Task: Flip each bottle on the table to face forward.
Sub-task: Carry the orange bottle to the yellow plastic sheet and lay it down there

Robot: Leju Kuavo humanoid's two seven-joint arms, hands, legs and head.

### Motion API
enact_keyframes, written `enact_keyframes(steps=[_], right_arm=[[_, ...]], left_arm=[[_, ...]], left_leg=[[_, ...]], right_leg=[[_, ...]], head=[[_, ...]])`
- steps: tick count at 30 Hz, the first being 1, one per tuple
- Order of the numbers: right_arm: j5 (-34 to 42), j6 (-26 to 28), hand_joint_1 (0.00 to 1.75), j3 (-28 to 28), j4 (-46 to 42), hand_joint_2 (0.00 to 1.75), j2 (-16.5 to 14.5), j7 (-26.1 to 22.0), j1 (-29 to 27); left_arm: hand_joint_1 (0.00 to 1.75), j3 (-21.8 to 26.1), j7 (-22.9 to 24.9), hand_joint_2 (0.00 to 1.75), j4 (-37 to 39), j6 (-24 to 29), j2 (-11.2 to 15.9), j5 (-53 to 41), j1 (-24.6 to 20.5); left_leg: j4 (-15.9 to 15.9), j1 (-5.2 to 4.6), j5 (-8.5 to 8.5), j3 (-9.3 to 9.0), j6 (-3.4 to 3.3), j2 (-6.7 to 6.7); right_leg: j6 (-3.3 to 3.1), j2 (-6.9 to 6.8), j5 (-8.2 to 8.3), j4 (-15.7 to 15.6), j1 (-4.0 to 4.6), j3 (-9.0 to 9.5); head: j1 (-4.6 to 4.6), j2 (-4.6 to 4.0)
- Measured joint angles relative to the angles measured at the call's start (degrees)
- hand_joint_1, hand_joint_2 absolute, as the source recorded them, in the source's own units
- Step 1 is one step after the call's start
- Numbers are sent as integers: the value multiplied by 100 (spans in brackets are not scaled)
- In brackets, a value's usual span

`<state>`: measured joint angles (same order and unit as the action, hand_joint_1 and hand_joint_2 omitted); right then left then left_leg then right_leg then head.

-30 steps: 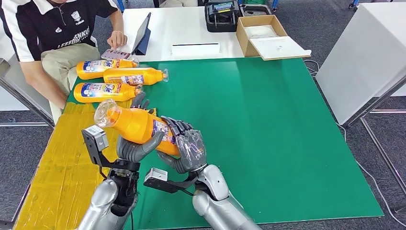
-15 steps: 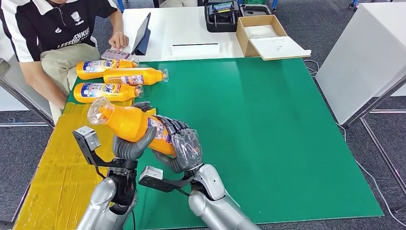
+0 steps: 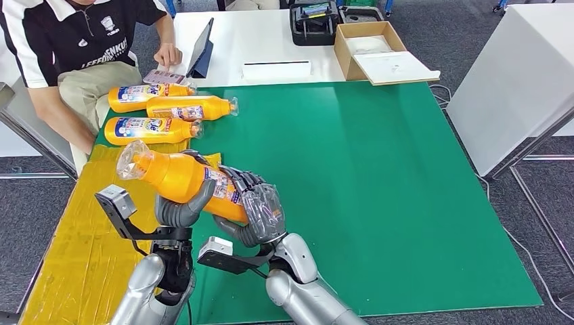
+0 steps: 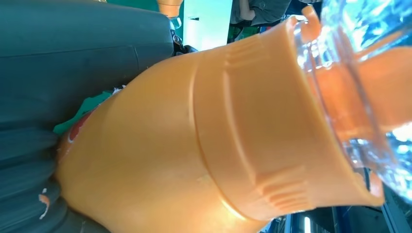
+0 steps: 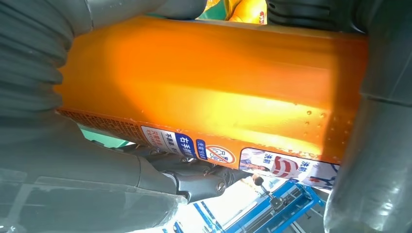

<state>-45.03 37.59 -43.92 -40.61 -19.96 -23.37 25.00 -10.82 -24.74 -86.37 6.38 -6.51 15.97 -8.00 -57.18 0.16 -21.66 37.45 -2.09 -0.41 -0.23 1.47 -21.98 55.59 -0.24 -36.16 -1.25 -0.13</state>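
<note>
Orange bottle up off the bench, gripped by both hands at once, clear cap tilted up and away toward the yellow strip. Left hand cupped under the neck end, thumb curled up over the body; right hand wrapped around the base end, fingers folded over the top. Both closed firmly on it, nothing slack. Looks like a two-handed hold for rolling the bottle about its long axis, so the label ends up facing front before being set down. Label edge peeking out just beside the right hand, so probably mid-turn, though hard to call.

Three more bottles lying flat on the bench beyond the held one, close together, caps pointing right, labels up. Likely done already, or at least not needing hands right now. Person's hand resting just past them, near a tablet.

Head view good for the overall layout. Left wrist view way closer: ribbed orange shoulder and the clear cap, with grey hand behind. Right wrist view gets the underside: plain orange back panel plus a strip of small print and a warning icon, unreadable from above.
</note>
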Motion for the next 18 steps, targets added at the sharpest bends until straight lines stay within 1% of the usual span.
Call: enact_keyframes(steps=[6,11,12,15,16,18], right_arm=[[20,0,175,35,0,175,0,-32,-8],[412,0,175,85,-96,175,31,-289,-87],[512,-1,162,81,-159,175,53,-325,-123],[748,-18,34,66,-448,175,158,-383,-280],[817,-27,2,63,-588,175,211,-404,-363],[992,-46,0,88,-933,175,345,-465,-581]], left_arm=[[175,2,-6,175,22,6,0,14,-13],[175,-34,-24,175,34,116,15,182,-23],[175,-54,-36,175,34,135,27,216,-23],[175,-119,-62,175,36,155,54,268,-23],[175,-134,-65,175,37,165,55,276,-22],[175,-115,-84,175,35,231,58,293,-16]], left_leg=[[0,0,0,0,0,0],[0,0,0,0,0,-1],[0,0,-1,1,0,-1],[0,0,-1,2,0,-5],[0,-1,-1,2,-1,-7],[0,-1,-3,2,-1,-8]], right_leg=[[0,0,0,0,0,0],[0,0,0,0,0,0],[0,0,0,0,0,0],[0,-2,0,0,-1,0],[0,-2,-1,0,-1,0],[1,-2,-1,0,-3,0]], head=[[0,0],[-1,0],[-1,0],[0,0],[0,0],[1,0]])
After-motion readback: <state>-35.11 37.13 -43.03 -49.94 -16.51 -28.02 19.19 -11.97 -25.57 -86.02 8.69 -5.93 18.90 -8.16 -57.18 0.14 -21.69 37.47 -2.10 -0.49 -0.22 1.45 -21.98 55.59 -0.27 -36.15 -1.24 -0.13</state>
